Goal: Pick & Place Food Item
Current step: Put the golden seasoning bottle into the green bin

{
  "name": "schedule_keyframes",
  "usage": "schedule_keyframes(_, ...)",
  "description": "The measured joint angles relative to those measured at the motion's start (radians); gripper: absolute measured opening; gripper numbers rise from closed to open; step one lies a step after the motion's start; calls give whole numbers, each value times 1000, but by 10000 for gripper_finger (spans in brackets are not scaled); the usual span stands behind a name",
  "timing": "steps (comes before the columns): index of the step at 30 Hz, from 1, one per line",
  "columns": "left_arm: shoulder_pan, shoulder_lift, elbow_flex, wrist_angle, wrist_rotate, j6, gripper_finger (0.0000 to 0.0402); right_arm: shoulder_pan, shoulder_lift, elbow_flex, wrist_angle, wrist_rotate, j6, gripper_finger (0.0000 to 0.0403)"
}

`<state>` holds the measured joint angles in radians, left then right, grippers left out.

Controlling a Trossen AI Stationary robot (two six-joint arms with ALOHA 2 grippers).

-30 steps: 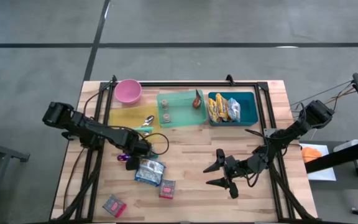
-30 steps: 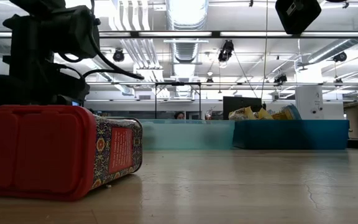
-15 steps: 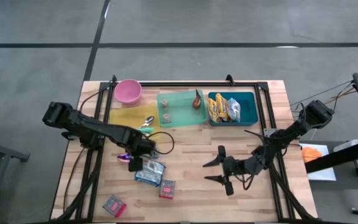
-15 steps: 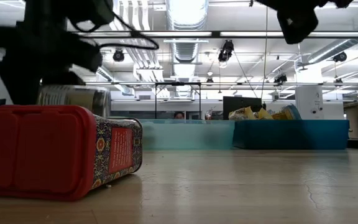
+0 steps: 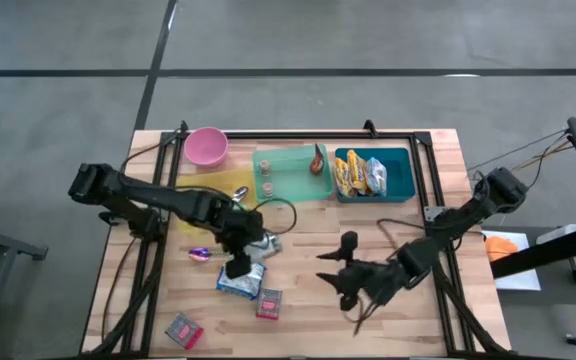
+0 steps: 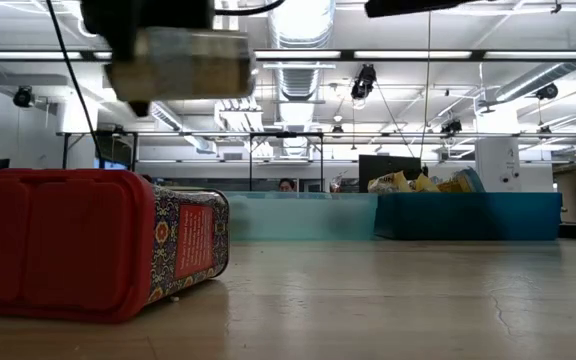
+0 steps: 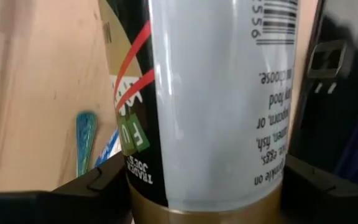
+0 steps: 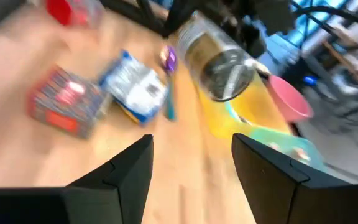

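High view: wooden desk [image 5: 298, 305] with both arms over it. The left pincer [image 5: 249, 240], just left of desk centre, pinches a jar [image 5: 252, 243], a cylindrical food container held lying sideways and clear of the desk. Directly below it, toward 6 o'clock, lies a blue-and-white packet [image 5: 240, 280]; a small red box [image 5: 269, 303] sits at the packet's 4 o'clock, and a second red box [image 5: 183, 330] lies near the desk's 7 o'clock corner. A purple item [image 5: 199, 254] lies at 9 o'clock of the packet.

Along the 12 o'clock edge stand, from left to right, a pink bowl [image 5: 206, 147], a yellow mat [image 5: 208, 186], a green tray [image 5: 293, 175] and a blue bin [image 5: 400, 180] holding snack bags [image 5: 360, 175].

The right pincer [image 5: 346, 270] hovers right of desk centre, at 3 o'clock of the jar, fingers spread and holding nothing.

Low view: the jar [image 6: 180, 63] hangs in the air above the red box [image 6: 93, 243], which lies on its side on the desk.

Left wrist view: the jar [image 7: 219, 106] fills the frame between the dark fingers [image 7: 328, 193].

Right wrist view: the jar [image 8: 216, 62] shows its metal end.
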<state>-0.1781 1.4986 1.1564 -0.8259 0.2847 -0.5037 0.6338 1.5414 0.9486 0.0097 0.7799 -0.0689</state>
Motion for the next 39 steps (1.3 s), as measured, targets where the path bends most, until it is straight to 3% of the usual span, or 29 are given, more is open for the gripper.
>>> schedule_keyframes(7, 49, 0, 9, 14, 107, -101, 272, 1, 199, 286, -292, 189, -39, 214)
schedule_keyframes(16, 43, 3, 8, 49, 184, -134, 272, -4, 398, 551, -389, 222, -145, 214)
schedule_keyframes(20, 36, 3, 8, 47, 198, -137, 272, -4, 471, 628, -405, 269, -219, 214)
schedule_keyframes(26, 35, 3, 8, 44, 199, -130, 272, 2, 555, 735, -425, 488, -226, 214)
schedule_keyframes(39, 35, 3, 8, 40, 231, -122, 272, 8, 649, 811, -423, 556, -319, 214)
